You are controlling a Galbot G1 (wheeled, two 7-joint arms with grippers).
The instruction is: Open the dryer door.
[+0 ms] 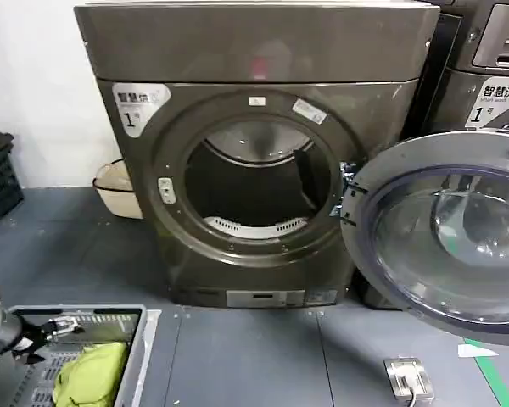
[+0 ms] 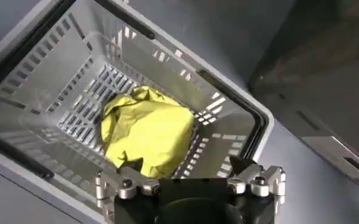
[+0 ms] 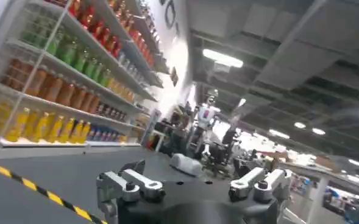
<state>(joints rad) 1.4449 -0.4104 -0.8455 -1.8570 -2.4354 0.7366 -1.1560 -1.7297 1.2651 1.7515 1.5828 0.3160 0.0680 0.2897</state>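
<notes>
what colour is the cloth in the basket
Yellow-green; the crumpled cloth in the grey basket shows best in the left wrist view.

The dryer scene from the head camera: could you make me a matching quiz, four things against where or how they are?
Things:
1. large round chrome-ringed dryer door
2. crumpled yellow-green cloth
3. cream plastic basin
4. left end effector

States:
A. on the floor beside the dryer's left side
B. swung wide open
C. hovering open over the basket
D. lying in the grey slatted basket

Pairs: 1-B, 2-D, 3-A, 4-C
</notes>
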